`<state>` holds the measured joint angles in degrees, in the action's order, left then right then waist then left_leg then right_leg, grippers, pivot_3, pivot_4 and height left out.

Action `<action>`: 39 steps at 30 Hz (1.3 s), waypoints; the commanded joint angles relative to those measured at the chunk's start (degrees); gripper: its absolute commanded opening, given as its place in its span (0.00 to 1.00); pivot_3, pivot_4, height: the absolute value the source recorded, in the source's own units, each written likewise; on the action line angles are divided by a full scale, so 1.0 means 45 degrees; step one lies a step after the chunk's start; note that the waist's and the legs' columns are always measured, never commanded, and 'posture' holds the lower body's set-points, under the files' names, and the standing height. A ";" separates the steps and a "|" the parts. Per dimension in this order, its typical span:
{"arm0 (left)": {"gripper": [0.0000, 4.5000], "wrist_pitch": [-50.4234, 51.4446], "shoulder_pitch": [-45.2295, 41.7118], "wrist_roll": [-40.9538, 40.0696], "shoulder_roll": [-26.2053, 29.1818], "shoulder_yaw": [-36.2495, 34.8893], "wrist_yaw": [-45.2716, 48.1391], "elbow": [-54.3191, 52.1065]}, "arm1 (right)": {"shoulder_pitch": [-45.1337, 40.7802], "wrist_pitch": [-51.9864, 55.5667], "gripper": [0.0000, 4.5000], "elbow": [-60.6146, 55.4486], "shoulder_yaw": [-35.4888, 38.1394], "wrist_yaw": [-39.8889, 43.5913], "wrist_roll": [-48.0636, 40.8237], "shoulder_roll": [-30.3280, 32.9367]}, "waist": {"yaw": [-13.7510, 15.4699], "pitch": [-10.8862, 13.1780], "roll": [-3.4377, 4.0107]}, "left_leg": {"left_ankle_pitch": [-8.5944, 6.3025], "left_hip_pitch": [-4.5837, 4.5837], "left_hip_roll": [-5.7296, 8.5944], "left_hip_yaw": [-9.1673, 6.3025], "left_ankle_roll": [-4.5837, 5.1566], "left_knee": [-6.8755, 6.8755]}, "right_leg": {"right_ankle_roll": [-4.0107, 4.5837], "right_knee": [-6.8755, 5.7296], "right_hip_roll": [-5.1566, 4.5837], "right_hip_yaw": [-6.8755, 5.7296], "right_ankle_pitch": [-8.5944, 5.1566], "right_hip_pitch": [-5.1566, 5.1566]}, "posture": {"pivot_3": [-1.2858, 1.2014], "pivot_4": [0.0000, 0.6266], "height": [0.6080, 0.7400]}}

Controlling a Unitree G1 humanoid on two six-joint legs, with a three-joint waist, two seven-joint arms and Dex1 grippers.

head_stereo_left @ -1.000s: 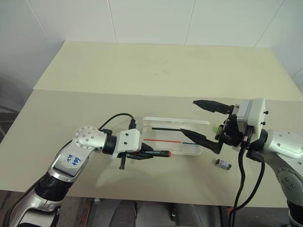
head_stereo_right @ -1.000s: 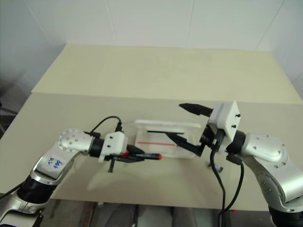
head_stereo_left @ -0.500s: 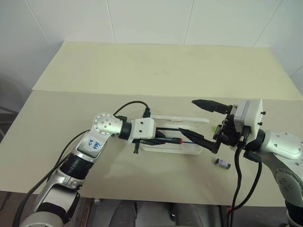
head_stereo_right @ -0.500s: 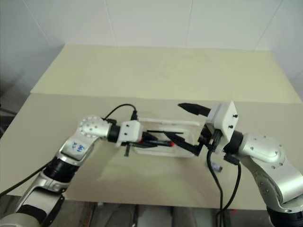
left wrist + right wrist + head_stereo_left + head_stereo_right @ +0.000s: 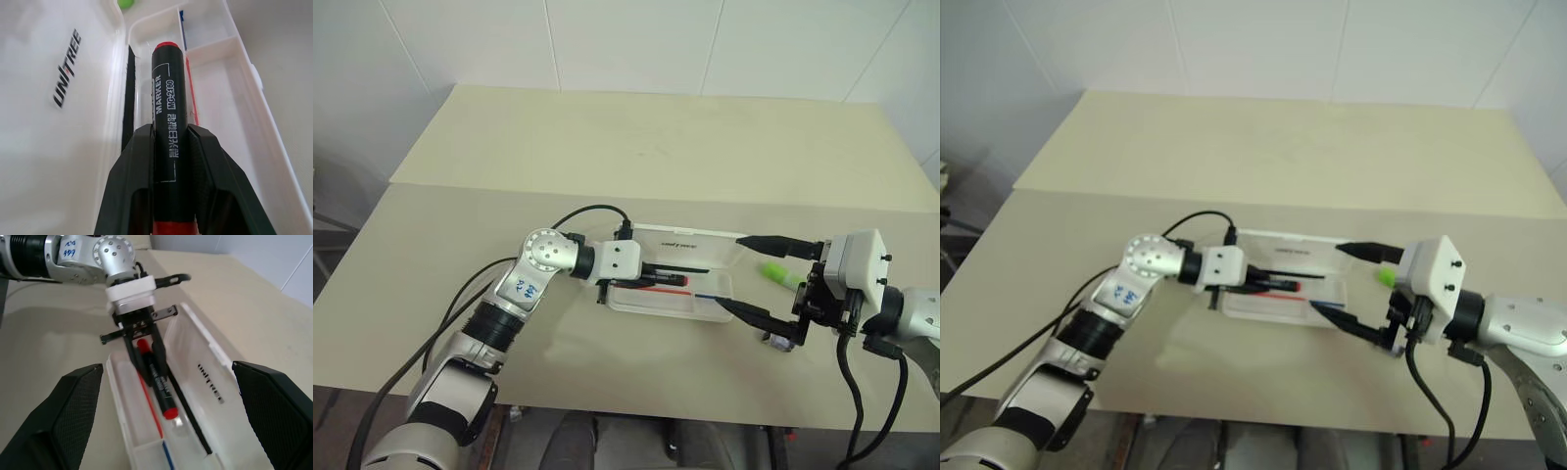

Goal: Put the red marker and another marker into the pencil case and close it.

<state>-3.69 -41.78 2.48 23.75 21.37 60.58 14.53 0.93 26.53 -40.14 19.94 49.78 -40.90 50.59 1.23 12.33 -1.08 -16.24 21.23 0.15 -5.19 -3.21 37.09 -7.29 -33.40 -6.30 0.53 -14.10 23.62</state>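
The red marker (image 5: pixel 168 127) sits clamped between the two black fingers of my left claw (image 5: pixel 641 281), which grip its black barrel partway along so that the red end points away from my wrist, down the length of the pencil case (image 5: pixel 705 308). In my left wrist view the marker is over the tray of the case, lined up with the thin red line printed inside, with a long black strip lying alongside it by the hinge; whether the marker touches the tray floor I cannot tell. The case lies open on the table (image 5: pixel 509 196), its lid (image 5: pixel 680 240) folded back on the far side with small black lettering showing, and a small divided compartment at the end nearest my right arm holds a short blue line. The lime-green highlighter (image 5: pixel 781 273) rests on the table just beyond that end of the case, outside it. My right claw (image 5: pixel 762 277) hovers there with its fingers spread wide apart and nothing between them: the far finger reaches over the corner of the lid, the near finger points at the front edge of the tray, and the highlighter lies between them. A small dark stubby cylinder (image 5: pixel 778 340) rests on the table beside the near finger.
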 commanded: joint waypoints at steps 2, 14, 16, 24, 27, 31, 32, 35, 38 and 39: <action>0.14 -0.0140 -0.0252 0.0187 -0.0362 -0.0081 -0.0432 0.0041 | 0.0040 -0.0099 1.00 -0.0398 0.0484 0.0098 -0.0237 0.0093 | -0.0007 0.0000 -0.0001 | 0.0001 -0.0002 0.0000 0.0003 0.0000 0.0007 | 0.0019 0.0006 0.0000 0.0002 -0.0002 -0.0006 | 0.52 0.24 1.00; 0.37 0.0400 -0.0378 0.0365 -0.0874 -0.0050 -0.0431 0.0477 | 0.0013 0.0013 1.00 -0.0615 0.0328 -0.0206 -0.0355 -0.0011 | 0.0021 0.0002 -0.0003 | 0.0001 0.0002 0.0000 0.0003 -0.0001 -0.0001 | -0.0004 0.0013 0.0000 -0.0001 0.0007 -0.0005 | 0.52 0.24 1.00; 0.53 0.0407 -0.0384 0.0342 -0.0941 -0.0072 -0.0461 0.0450 | 0.0001 0.0012 1.00 -0.0638 0.0239 -0.0291 -0.0374 -0.0051 | 0.0024 0.0001 -0.0003 | 0.0001 0.0003 0.0000 0.0002 -0.0001 0.0002 | -0.0003 0.0014 -0.0001 0.0001 0.0007 -0.0006 | 0.52 0.24 1.00; 0.89 0.1504 0.0127 -0.0804 -0.0773 -0.0391 0.0556 -0.1261 | -0.0141 -0.0093 1.00 -0.0446 -0.0103 -0.0348 -0.0284 -0.0204 | -0.0003 0.0002 -0.0003 | 0.0001 0.0003 0.0000 0.0003 -0.0001 -0.0002 | -0.0004 0.0015 -0.0001 0.0000 0.0006 -0.0005 | 0.52 0.24 1.00; 0.89 0.2170 0.0520 -0.1567 -0.0420 -0.0488 0.1257 -0.2305 | -0.0183 -0.0126 1.00 -0.0346 -0.0208 -0.0331 -0.0283 -0.0291 | -0.0007 0.0001 -0.0002 | 0.0001 0.0001 -0.0001 0.0002 -0.0001 -0.0004 | 0.0000 0.0011 0.0000 0.0000 0.0004 -0.0004 | 0.52 0.24 1.00; 0.89 0.3137 0.1146 -0.2297 0.0349 -0.0761 0.1673 -0.3643 | -0.0124 -0.0279 1.00 -0.0055 -0.0345 -0.0208 -0.0117 -0.0439 | -0.0016 0.0002 -0.0002 | 0.0001 -0.0007 -0.0002 0.0003 -0.0001 -0.0002 | 0.0022 0.0008 -0.0001 0.0004 -0.0008 -0.0007 | 0.52 0.24 1.00; 0.89 0.3371 0.1259 -0.2369 0.0506 -0.0848 0.1614 -0.3881 | -0.0102 -0.0297 1.00 -0.0027 -0.0360 -0.0182 -0.0099 -0.0460 | -0.0011 0.0002 -0.0003 | 0.0001 -0.0004 -0.0002 0.0003 -0.0001 -0.0001 | 0.0032 0.0008 -0.0001 0.0003 -0.0013 -0.0006 | 0.52 0.24 1.00; 0.89 0.4371 0.1782 -0.3128 0.1231 -0.1393 0.1865 -0.4850 | -0.0110 -0.0309 1.00 0.0238 -0.0476 -0.0134 -0.0036 -0.0557 | -0.0034 0.0002 -0.0004 | 0.0001 -0.0003 -0.0002 0.0002 -0.0001 0.0002 | 0.0040 0.0007 0.0000 0.0004 -0.0017 -0.0007 | 0.52 0.24 1.00; 0.89 0.5195 0.2287 -0.3801 0.1732 -0.1928 0.1774 -0.5659 | 0.0199 -0.0332 1.00 0.0446 -0.0300 0.0004 0.0000 -0.0546 | -0.0024 0.0002 -0.0003 | 0.0001 -0.0003 -0.0003 0.0001 -0.0001 -0.0002 | 0.0047 0.0009 -0.0001 0.0004 -0.0021 -0.0006 | 0.52 0.24 1.00; 0.89 0.5376 0.2461 -0.4021 0.1875 -0.2090 0.1768 -0.5926 | 0.0361 -0.0345 1.00 0.0541 -0.0159 0.0059 0.0022 -0.0545 | -0.0020 0.0002 -0.0003 | 0.0001 -0.0004 -0.0003 0.0001 -0.0001 -0.0004 | 0.0048 0.0010 -0.0001 0.0004 -0.0022 -0.0006 | 0.52 0.24 1.00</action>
<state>19.04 -31.39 -12.89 31.41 13.81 68.45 -8.77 1.92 26.16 -37.60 17.70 49.40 -40.68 48.51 1.14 12.34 -1.10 -16.24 21.22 0.13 -5.19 -3.21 37.06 -7.07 -33.37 -6.31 0.54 -14.20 23.60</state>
